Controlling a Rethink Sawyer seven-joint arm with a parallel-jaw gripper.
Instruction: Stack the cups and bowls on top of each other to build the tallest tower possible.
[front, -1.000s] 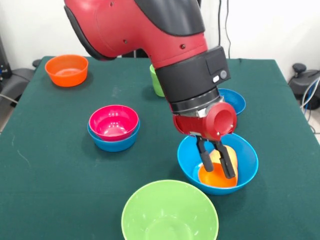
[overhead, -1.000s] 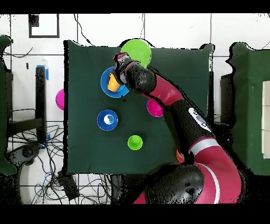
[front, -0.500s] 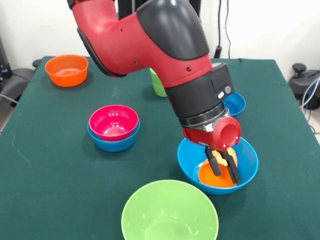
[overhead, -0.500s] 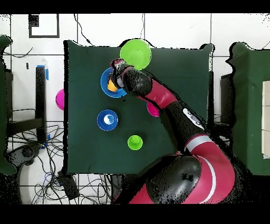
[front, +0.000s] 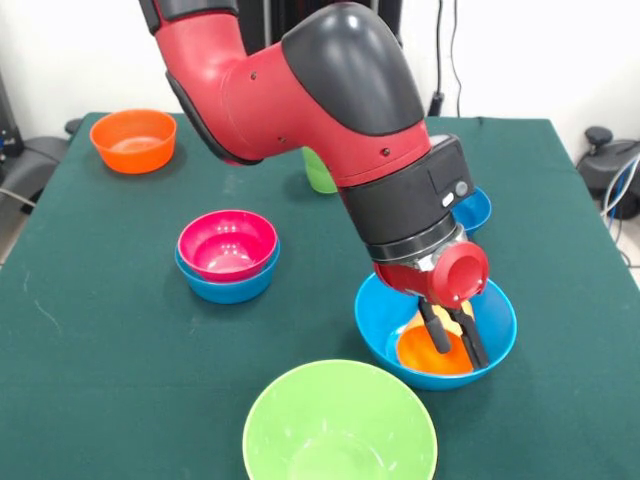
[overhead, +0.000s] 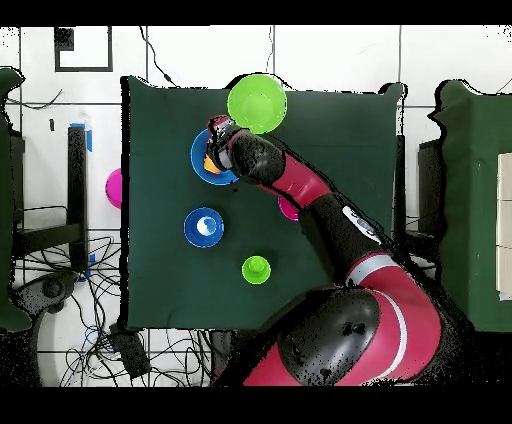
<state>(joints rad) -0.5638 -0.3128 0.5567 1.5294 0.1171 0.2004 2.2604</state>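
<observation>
Orange cup (front: 432, 352) lies tipped (mouth toward me) inside my blue bowl (front: 378, 322); I see the gripper (front: 455, 340) open at its glossy, ribbed wall.

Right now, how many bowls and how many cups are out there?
Bowls: 6 (large blue bowl, lime green bowl, orange bowl, pink-red bowl, small blue bowl beneath it, second small blue bowl)
Cups: 2 (orange-yellow cup, light green cup)
Total: 8
</observation>
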